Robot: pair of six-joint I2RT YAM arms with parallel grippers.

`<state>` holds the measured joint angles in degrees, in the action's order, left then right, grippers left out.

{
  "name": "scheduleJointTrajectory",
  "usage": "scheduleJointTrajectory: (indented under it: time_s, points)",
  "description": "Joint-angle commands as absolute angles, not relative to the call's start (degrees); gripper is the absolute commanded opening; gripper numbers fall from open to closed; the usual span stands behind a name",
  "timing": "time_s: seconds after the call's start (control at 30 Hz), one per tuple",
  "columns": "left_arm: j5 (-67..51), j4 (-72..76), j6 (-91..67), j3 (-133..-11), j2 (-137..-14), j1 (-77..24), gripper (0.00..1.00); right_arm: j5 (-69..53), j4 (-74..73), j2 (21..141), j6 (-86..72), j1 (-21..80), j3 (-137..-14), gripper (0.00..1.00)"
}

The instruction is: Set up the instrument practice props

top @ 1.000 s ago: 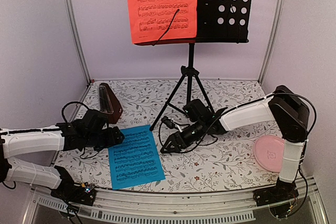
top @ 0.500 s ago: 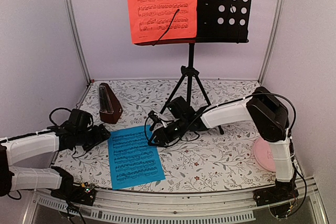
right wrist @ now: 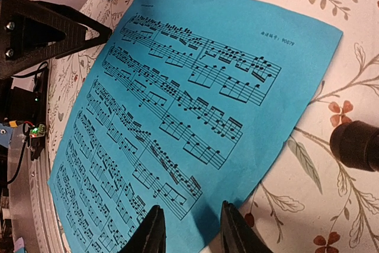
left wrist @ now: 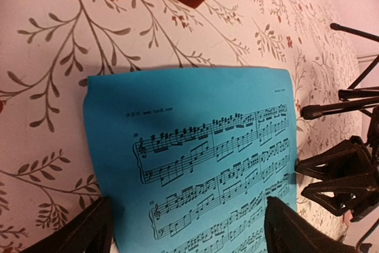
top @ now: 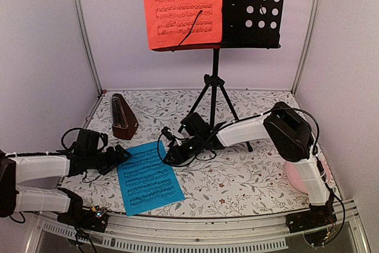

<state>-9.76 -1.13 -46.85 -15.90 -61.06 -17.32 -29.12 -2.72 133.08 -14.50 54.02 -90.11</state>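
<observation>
Top external first, Jo: the cyan sheet [top: 148,177] lies flat on the bench [top: 254,183]. Behind it stands the music stand [top: 251,4], with the red sheet [top: 182,7] on its desk. The metronome [top: 124,118] sits just past the cyan sheet's far left corner.

And the arms, Sam?

The left tool [top: 118,156] is at the cyan sheet's left edge, and the right tool [top: 168,153] is at its far right corner.

Left wrist?

Its fingers [left wrist: 89,235] are spread wide over the cyan sheet and grip nothing.

Right wrist?

Those fingers [right wrist: 151,232] are only narrowly parted. The cyan sheet's edge lies between them, but I'd say it isn't pinched.

What worries you?

Flat paper gives little to bite on. If the tool closes on so thin an edge, the cyan sheet may skid or crease instead of lifting. Both tools are crowding one sheet and could knock each other. The right arm also lies close to the stand's legs behind the cyan sheet, so a careless swing might tip the stand and shed the red sheet.
</observation>
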Motion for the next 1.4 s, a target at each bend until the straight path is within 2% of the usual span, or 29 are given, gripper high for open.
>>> scheduleJointTrajectory:
  time_s: [0.0, 0.3, 0.43, 0.6, 0.8, 0.93, 1.2, 1.37]
  points:
    - [-14.89, 6.17, -45.38, -15.11, -64.89, -16.58, 0.89, -26.77, -6.11, 137.87, -13.62, 54.78, -89.81, 0.33]
    - [-24.08, 20.32, -44.69, -14.05, -66.25, -16.63, 0.89, -27.67, -5.99, 138.98, -13.40, 54.97, -90.73, 0.31]
    - [-24.45, 23.44, -43.92, -14.14, -64.74, -16.69, 0.89, -27.62, -6.15, 139.13, -13.27, 55.01, -91.06, 0.31]
    - [-20.87, 23.12, -44.99, -14.27, -64.17, -16.04, 0.91, -27.77, -6.46, 139.06, -13.27, 54.96, -90.97, 0.30]
    - [-13.58, 10.92, -45.11, -16.15, -68.75, -14.55, 0.91, -27.42, -6.64, 138.68, -12.86, 55.01, -90.38, 0.30]
    - [-13.66, 9.83, -47.23, -14.73, -70.38, -11.55, 0.90, -27.19, -6.83, 138.60, -12.57, 54.97, -90.18, 0.30]
    - [-21.85, 23.67, -49.33, -10.13, -67.99, -10.16, 0.91, -27.14, -6.62, 138.63, -12.23, 54.95, -90.04, 0.30]
    - [-21.04, 27.84, -46.43, -12.55, -69.29, -9.01, 0.92, -27.04, -6.59, 138.78, -12.05, 54.98, -89.97, 0.30]
